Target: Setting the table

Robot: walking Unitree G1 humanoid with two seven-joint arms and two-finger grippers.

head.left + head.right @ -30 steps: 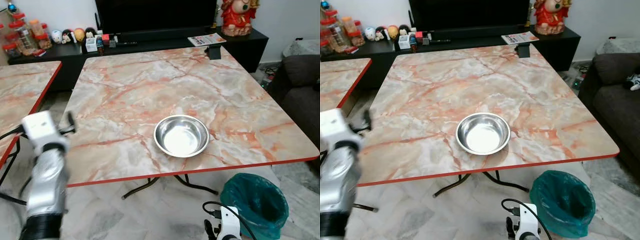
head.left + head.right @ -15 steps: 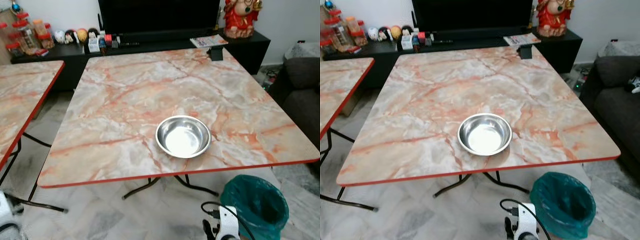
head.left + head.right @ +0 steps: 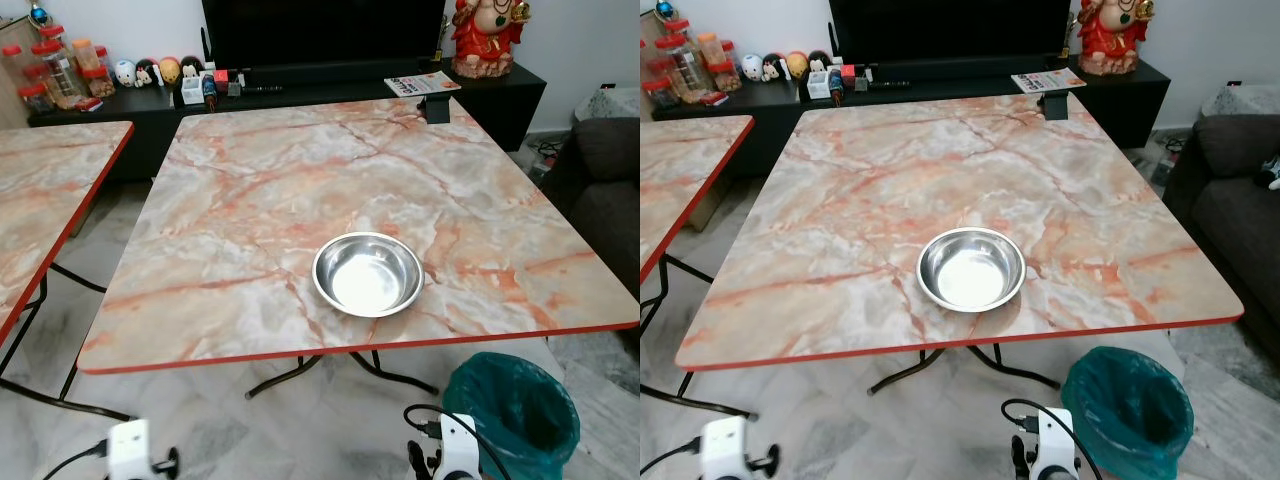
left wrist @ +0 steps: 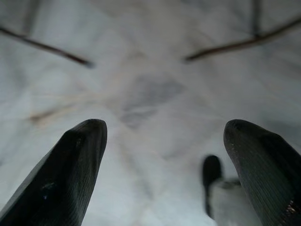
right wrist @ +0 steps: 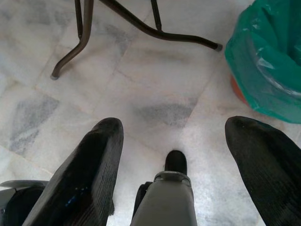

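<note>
Table (image 3: 250, 200): marble-patterned top, red edge.
Bin (image 3: 510, 410): green-lined, on the floor by the table's near right corner.
Bowl (image 3: 367, 273): steel, empty, upright near the table's front edge.
Left gripper (image 4: 164, 141): fingers spread wide, holding nothing, above floor.
Right gripper (image 5: 174, 136): likewise spread, empty, near the bin.

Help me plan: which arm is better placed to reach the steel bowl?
Probably right: the round shiny steel bowl sits right of centre, and the right gripper hangs open beneath that side. The left gripper hangs farther away.

1 steel bowl (image 3: 367, 273), 2 marble tables (image 3: 250, 200), 1 green bin (image 3: 510, 415).
</note>
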